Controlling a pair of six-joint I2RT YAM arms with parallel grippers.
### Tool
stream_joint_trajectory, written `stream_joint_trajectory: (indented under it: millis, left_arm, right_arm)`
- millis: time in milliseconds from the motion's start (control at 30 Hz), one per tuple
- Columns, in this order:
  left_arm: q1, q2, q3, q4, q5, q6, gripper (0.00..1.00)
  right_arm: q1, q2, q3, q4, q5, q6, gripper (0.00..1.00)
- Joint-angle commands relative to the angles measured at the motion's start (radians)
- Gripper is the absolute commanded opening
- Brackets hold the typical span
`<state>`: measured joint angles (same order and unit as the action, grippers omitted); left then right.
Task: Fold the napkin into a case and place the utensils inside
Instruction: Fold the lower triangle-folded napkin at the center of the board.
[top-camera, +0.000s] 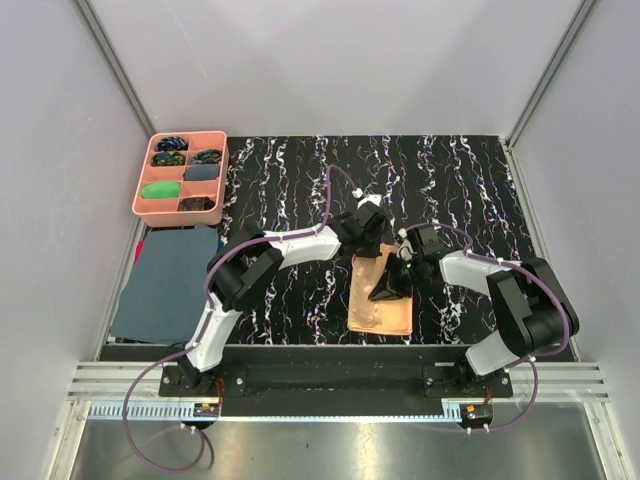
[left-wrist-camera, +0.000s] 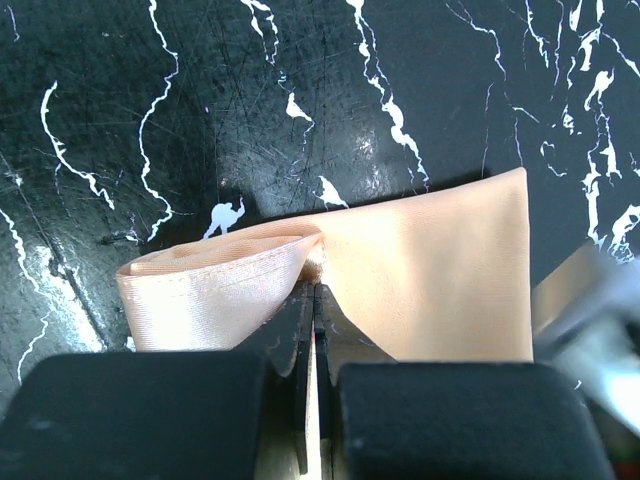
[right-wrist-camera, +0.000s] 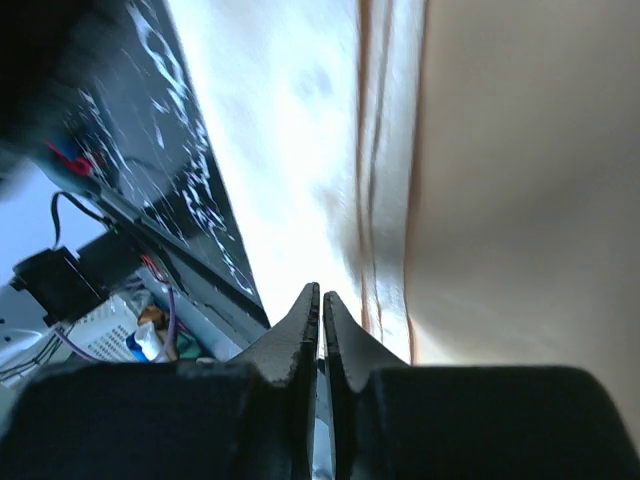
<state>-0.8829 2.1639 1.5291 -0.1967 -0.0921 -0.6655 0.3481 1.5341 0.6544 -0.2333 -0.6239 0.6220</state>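
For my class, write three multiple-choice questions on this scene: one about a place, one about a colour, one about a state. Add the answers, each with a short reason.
1. Where on the table does the pink tray stand?
A) far-left corner
B) near-right corner
C) centre

2. What colour is the napkin?
A) green
B) peach-orange
C) white

3. How is the left hand?
A) wide open
B) holding a spoon
C) shut on the napkin's edge

Answers:
1 A, the top view shows it at the far left.
2 B, the top and left wrist views both show peach-orange fabric.
3 C, the left wrist view shows it pinching a fold of the fabric.
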Motion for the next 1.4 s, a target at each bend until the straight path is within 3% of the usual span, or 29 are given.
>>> stream_joint_trajectory:
  millis: [0,333,433,467,567,667,700,833,1367]
  left_arm:
    - [0.005,0.017,0.020,0.008,-0.037,-0.035,0.00]
    - [0.007,0.053,0.104,-0.023,0.012,-0.034,0.00]
    - [0.012,0.013,0.124,-0.041,0.116,-0.010,0.18]
    - [0.019,-0.005,0.118,-0.050,0.133,-0.005,0.29]
    - [0.036,-0.096,0.082,-0.050,0.166,0.023,0.38]
    - [0.062,-0.177,0.050,-0.060,0.180,0.033,0.27]
    - [0.070,-0.187,0.040,-0.063,0.177,0.037,0.17]
    - [0.130,-0.193,0.011,-0.063,0.192,0.027,0.01]
    - [0.156,-0.027,0.094,-0.098,0.239,-0.019,0.00]
  right_arm:
    - [0.023,-0.029,-0.059,0.045,-0.019,0.042,0.11]
    - [0.023,-0.040,-0.148,0.042,0.056,0.081,0.09]
    - [0.023,-0.038,-0.151,0.043,0.058,0.084,0.09]
    - [0.025,-0.038,-0.153,0.042,0.056,0.085,0.09]
    - [0.023,-0.038,-0.154,0.045,0.058,0.090,0.09]
    - [0.023,-0.038,-0.154,0.049,0.055,0.088,0.09]
    - [0.023,-0.042,-0.156,0.048,0.053,0.088,0.08]
    - [0.023,-0.048,-0.160,0.048,0.053,0.085,0.08]
    - [0.023,-0.046,-0.160,0.051,0.055,0.088,0.08]
